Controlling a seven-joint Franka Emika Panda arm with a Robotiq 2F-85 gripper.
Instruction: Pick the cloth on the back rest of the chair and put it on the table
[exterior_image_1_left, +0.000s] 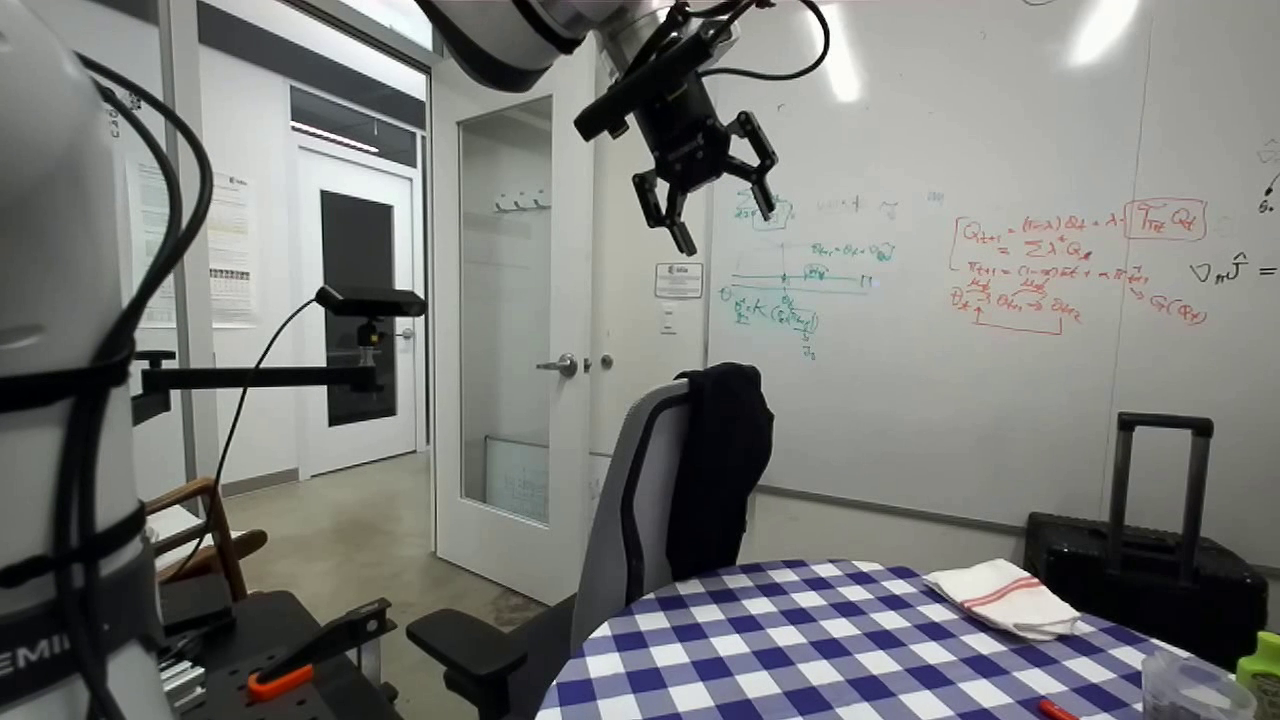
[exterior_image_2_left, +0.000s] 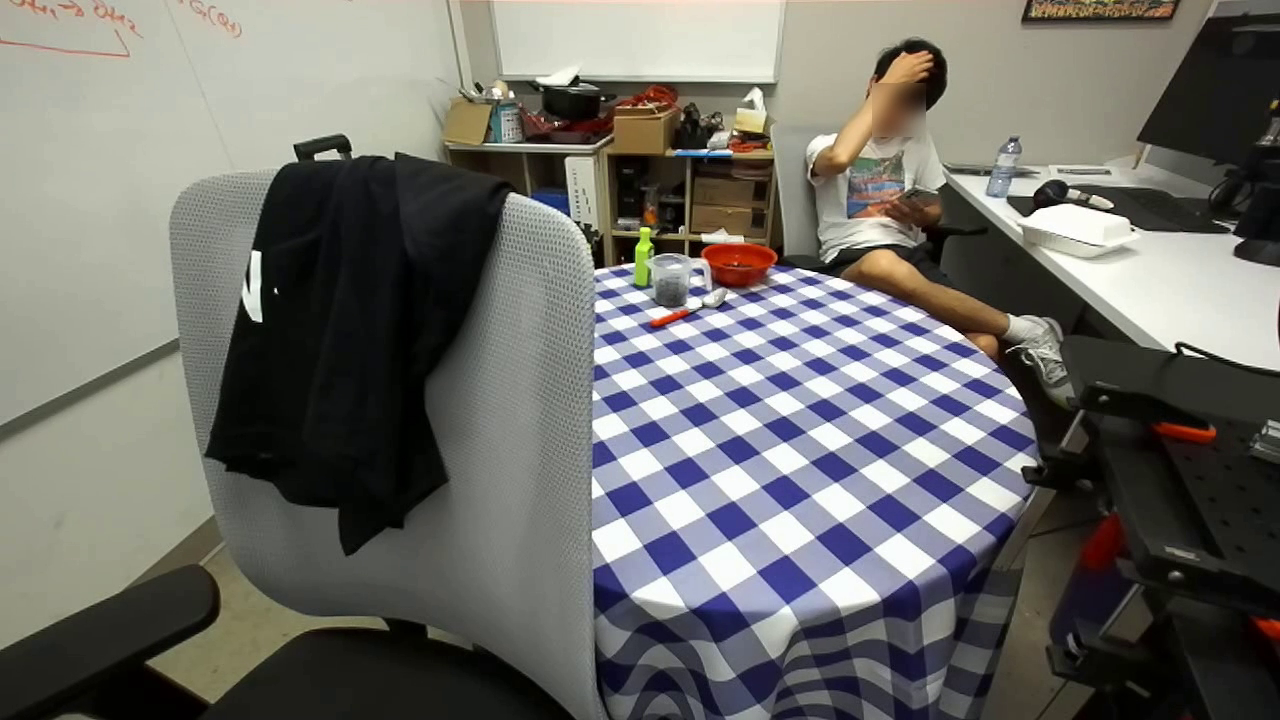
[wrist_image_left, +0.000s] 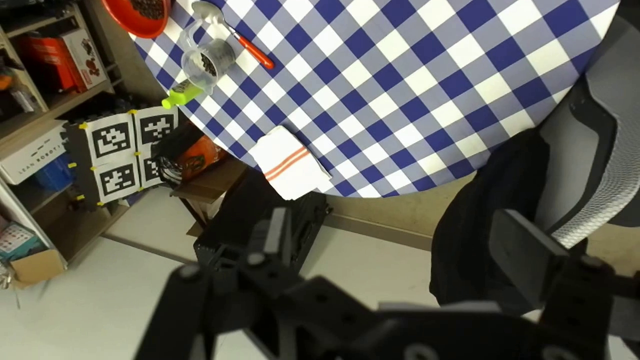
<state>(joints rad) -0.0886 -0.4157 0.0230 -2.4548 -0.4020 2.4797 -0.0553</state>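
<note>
In an exterior view: cloth (exterior_image_1_left: 722, 470), black, hung over the top of the back rest (exterior_image_1_left: 605, 545) of a grey office chair (exterior_image_1_left: 468, 642); long axis near upright, loose end down. Higher up and well apart from it, gripper (exterior_image_1_left: 725, 222), fingers (exterior_image_1_left: 682, 238) pointing downward, jaws spread wide. Just beside the chair, round table (exterior_image_1_left: 780, 650) under a blue-and-white checked tablecloth (exterior_image_1_left: 700, 690); at its rim, folded white towel (exterior_image_1_left: 1005, 598) with red stripes. Room: white door (exterior_image_1_left: 575, 480); whiteboard (exterior_image_1_left: 930, 420), written on in red and green; black suitcase (exterior_image_1_left: 1070, 560), handle (exterior_image_1_left: 1165, 423) raised.

In an exterior view: cloth draped toward one side of the back rest, white mark (exterior_image_2_left: 252, 290) at its side; long axis running downward with a slight slant, lowest corner (exterior_image_2_left: 362, 530) pointing to the seat (exterior_image_2_left: 390, 680). On the table: red bowl (exterior_image_2_left: 738, 264), clear jug (exterior_image_2_left: 670, 288), green bottle (exterior_image_2_left: 643, 260), red-handled spoon (exterior_image_2_left: 676, 316). Beyond: seated person (exterior_image_2_left: 880, 190); white desk (exterior_image_2_left: 1200, 290).

In the wrist view: cloth at right, just beside the table's rim, long axis slanting toward the upper right. Fingers well apart from each other, one in front of the cloth as seen from here. Left: wooden shelves (wrist_image_left: 60, 111); sheets of black-and-white squares (wrist_image_left: 111, 142).
</note>
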